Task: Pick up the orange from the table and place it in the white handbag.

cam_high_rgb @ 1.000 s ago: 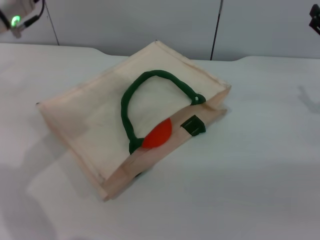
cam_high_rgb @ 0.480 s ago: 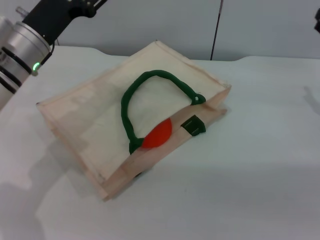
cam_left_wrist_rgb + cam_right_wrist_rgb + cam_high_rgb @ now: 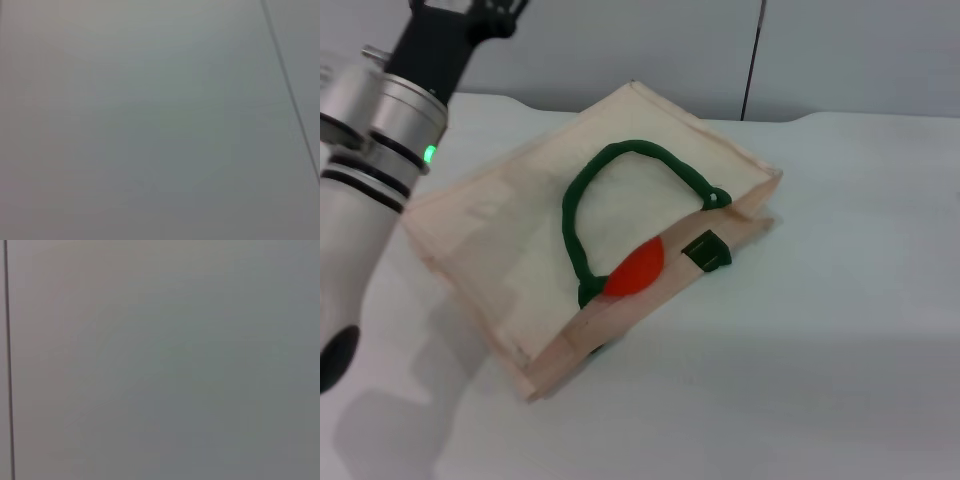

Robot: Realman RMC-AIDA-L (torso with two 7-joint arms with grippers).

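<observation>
The white handbag (image 3: pixel 520 240) lies flat on the table (image 3: pixel 840 300), its mouth facing front right. One dark green handle (image 3: pixel 582 190) loops over its top side, and a green tab (image 3: pixel 706 251) sits at the mouth. The orange (image 3: pixel 638 268) lies inside the mouth, partly covered by the cloth. My left arm (image 3: pixel 380 150) rises along the left side, left of the bag. Its black gripper end (image 3: pixel 470 20) runs off the top edge, above and apart from the bag. My right gripper is out of view. Both wrist views show neither bag nor orange.
A grey wall with a dark vertical seam (image 3: pixel 752 60) stands behind the table's far edge. The wrist views show only that grey wall, each with a dark seam (image 3: pixel 290 95) (image 3: pixel 8 360). Bare tabletop lies to the right of the bag and in front of it.
My left arm has swung into view from the upper left and now fills the left side. The right gripper has left the top right corner. The bag and the orange have not moved.
</observation>
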